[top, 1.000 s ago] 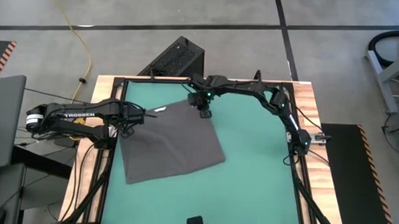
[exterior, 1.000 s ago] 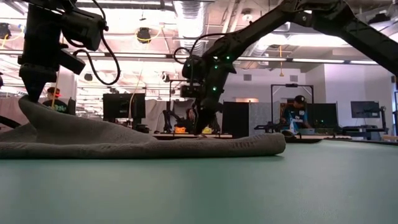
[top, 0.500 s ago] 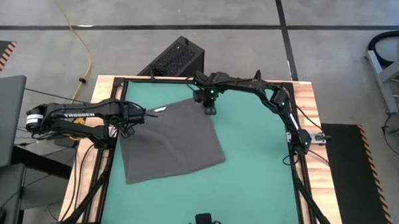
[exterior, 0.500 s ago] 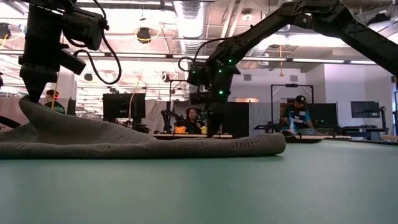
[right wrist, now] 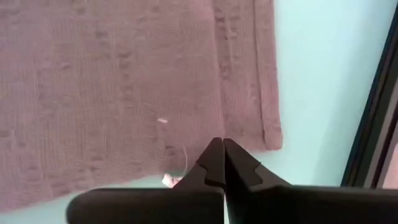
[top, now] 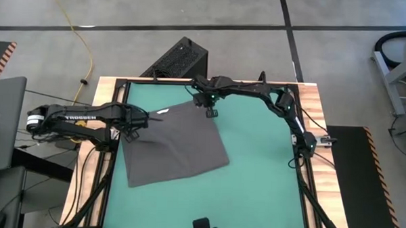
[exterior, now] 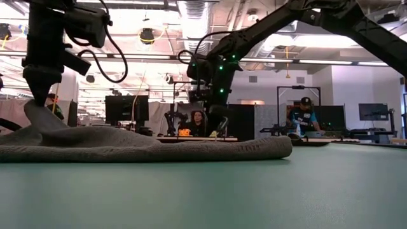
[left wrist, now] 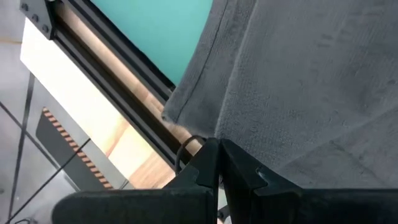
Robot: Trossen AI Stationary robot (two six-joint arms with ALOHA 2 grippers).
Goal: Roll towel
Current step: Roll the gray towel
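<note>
Left gripper (top: pixel 133 124) pinched tight on one corner of the towel (top: pixel 178 143), lifting that corner into a small peak off the green mat (top: pixel 255 170). Rest of the dark grey cloth spread flat beyond those fingers, reaching toward the other arm. Right gripper (top: pixel 210 113) with fingertips pressed together, holding nothing, poised just above the towel's far corner, near the mat's edge.
</note>
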